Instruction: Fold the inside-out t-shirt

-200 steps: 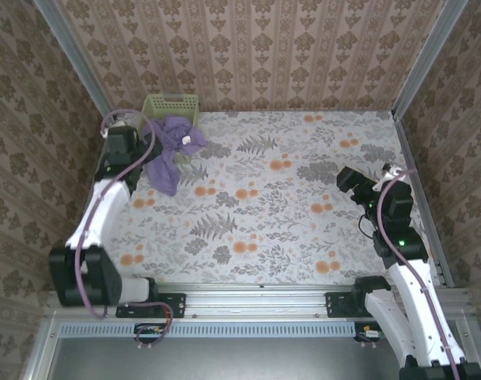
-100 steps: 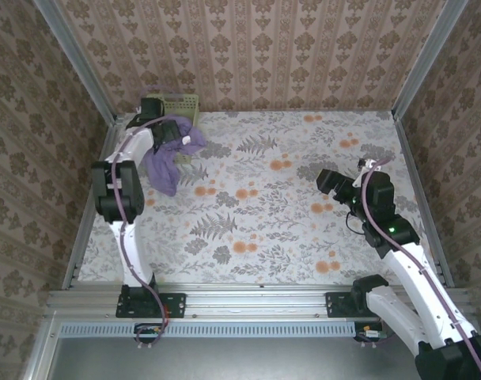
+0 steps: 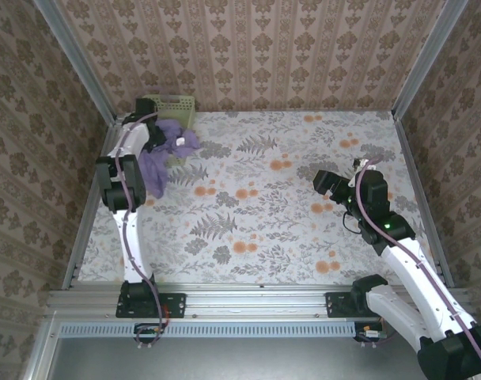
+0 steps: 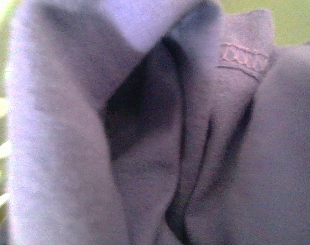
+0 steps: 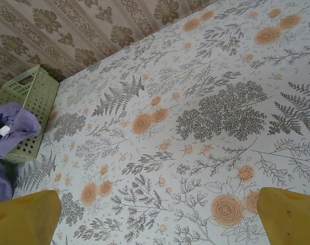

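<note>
White arms (image 3: 407,269) with black joints (image 3: 114,178), purple cables (image 3: 122,146) and yellow fingers (image 5: 27,219).

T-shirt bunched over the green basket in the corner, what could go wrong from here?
The t-shirt hangs partly in the basket; pulling may drag or tip the basket along. The left end effector sits in bunched folds, so it might pinch several layers. The right end effector is open, far across the table, so it cannot steady anything.

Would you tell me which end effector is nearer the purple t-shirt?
Left. The left end effector is right at the t-shirt by the green basket; the right end effector is far off, over the right side of the table.
</note>
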